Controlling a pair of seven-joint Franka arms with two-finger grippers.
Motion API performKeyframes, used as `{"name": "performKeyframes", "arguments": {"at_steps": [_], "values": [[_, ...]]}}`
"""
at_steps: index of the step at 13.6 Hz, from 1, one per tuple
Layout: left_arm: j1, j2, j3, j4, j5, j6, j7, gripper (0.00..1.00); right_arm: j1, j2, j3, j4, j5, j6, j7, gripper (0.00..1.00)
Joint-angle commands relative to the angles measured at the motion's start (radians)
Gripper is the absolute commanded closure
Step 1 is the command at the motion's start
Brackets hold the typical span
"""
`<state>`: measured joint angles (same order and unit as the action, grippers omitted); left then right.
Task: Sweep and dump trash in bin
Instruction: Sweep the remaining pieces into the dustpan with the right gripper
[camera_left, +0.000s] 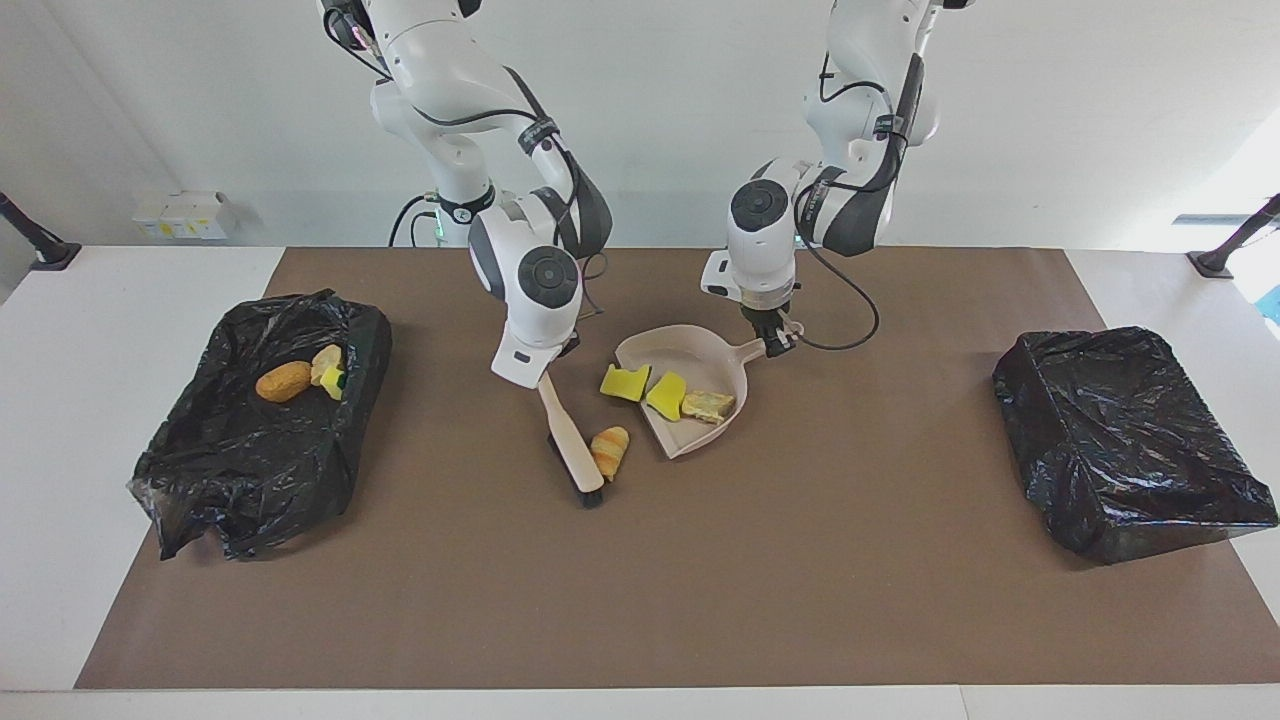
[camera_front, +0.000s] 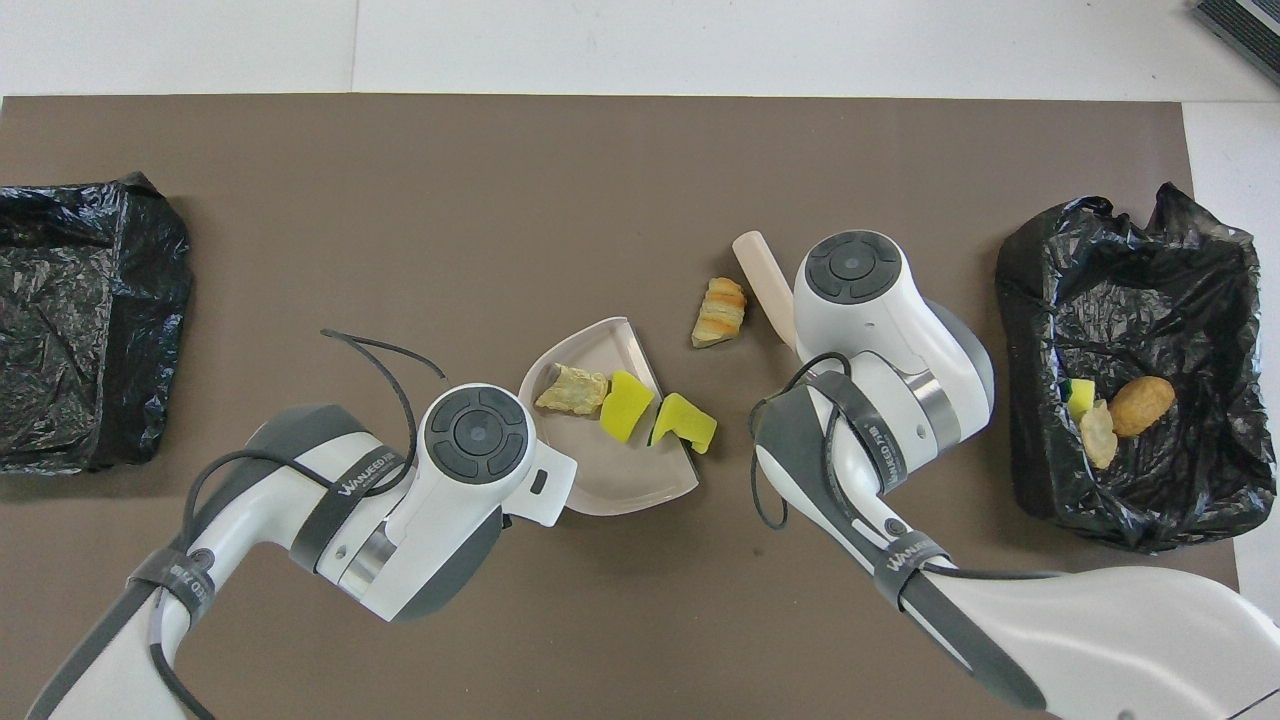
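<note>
Middle of counter (camera_left: 700, 580): crowded by dustpan (camera_left: 690, 372), brush (camera_left: 570, 450) and orange-striped wedge (camera_left: 610, 452), the wedge touching the brush head.
Gap: narrow, between wedge and dustpan mouth.
Ends: black bins (camera_left: 265, 430) (camera_left: 1125, 440) block both.
Open room: bare mat (camera_left: 850, 520) between dustpan and empty bin, and along the edge farthest from the robots.
</note>
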<state>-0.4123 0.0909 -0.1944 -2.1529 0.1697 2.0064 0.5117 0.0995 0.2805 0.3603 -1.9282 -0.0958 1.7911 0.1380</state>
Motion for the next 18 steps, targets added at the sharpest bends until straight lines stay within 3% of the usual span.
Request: {"name": "performKeyframes", "arguments": {"at_steps": [1, 4, 8, 12, 15, 18], "values": [[0.006, 0.042, 0.003, 0.111, -0.004, -0.196, -0.012, 1.00, 0.017, -0.098, 0.005, -0.100, 0.135, -0.010, 0.064, 1.00], [0.000, 0.064, 0.003, 0.140, -0.004, -0.262, -0.012, 1.00, 0.038, -0.121, 0.005, -0.118, 0.277, 0.007, 0.109, 1.00], [0.000, 0.119, 0.003, 0.160, 0.005, -0.143, 0.004, 1.00, 0.077, -0.144, 0.005, -0.181, 0.453, 0.154, 0.127, 1.00], [0.004, 0.122, 0.003, 0.147, 0.004, -0.048, 0.157, 1.00, 0.106, -0.156, 0.005, -0.181, 0.580, 0.166, 0.132, 1.00], [0.003, 0.142, 0.003, 0.146, 0.005, -0.016, 0.179, 1.00, 0.106, -0.210, 0.002, -0.176, 0.611, 0.146, 0.138, 1.00], [0.007, 0.139, 0.006, 0.148, 0.002, -0.018, 0.258, 1.00, 0.097, -0.207, -0.003, -0.175, 0.556, 0.148, 0.132, 1.00]]}}
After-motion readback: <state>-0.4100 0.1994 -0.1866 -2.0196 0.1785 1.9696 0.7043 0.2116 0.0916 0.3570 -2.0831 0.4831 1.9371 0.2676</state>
